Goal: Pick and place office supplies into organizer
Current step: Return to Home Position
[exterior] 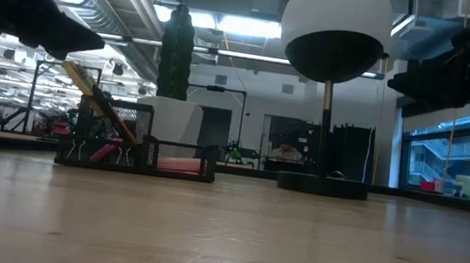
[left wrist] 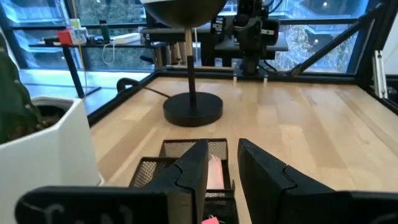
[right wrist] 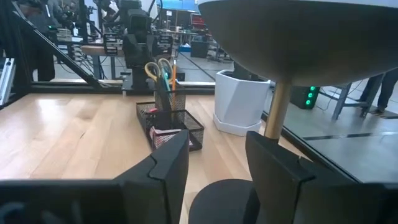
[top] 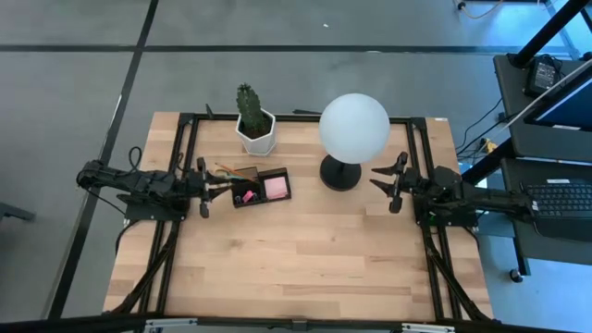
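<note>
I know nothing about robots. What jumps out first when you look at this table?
The big white globe lamp stands out most, on its black base near the table's far edge. Left of it sits a cactus in a white pot, with a small black organizer holding a pink sticky-note pad just in front. On either side, the left gripper sits by the organizer and the right gripper by the lamp, both only partly open.

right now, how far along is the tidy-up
Nearly done, it seems. Done: the organizer holds the yellow-handled scissors, an orange pencil and the pink sticky-note pad, and no loose supplies show on the table. In hand: nothing; the left gripper and right gripper are only partly open and empty at the table's sides. Left: apparently only parking the arms.
</note>
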Available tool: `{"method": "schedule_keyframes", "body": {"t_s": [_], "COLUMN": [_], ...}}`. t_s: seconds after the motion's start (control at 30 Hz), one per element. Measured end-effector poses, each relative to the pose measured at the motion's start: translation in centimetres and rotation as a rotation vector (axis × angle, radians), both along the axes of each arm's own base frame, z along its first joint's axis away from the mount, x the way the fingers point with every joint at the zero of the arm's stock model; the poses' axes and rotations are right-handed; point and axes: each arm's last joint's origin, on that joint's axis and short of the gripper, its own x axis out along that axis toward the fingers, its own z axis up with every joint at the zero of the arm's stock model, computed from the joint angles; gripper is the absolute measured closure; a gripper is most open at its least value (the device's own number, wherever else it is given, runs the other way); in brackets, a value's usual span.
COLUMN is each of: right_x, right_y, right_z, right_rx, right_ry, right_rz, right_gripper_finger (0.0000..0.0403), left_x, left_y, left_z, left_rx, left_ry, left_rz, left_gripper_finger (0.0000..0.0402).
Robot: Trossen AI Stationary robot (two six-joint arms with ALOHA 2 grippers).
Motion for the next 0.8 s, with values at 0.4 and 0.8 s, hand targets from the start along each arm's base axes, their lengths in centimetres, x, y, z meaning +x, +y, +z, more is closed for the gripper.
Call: {"method": "schedule_keyframes", "body": {"t_s": [0.4, 0.8], "right_x": [0.01, 0.01], "right_y": [0.00, 0.00], "right_z": [0.00, 0.00], "right_rx": [-0.013, 0.007], "right_ry": [0.004, -0.002], "right_rz": [0.000, 0.001], "right_gripper_finger": [0.0241, 0.0241], "left_x": [0.01, 0.01], "left_y": [0.00, -0.01], "left_z": [0.01, 0.01], "left_rx": [0.079, 0.099], "left_ry": [0.017, 0.022], "left_rz": [-0.010, -0.014], "left_gripper_finger": [0.0320, 0.0320]}}
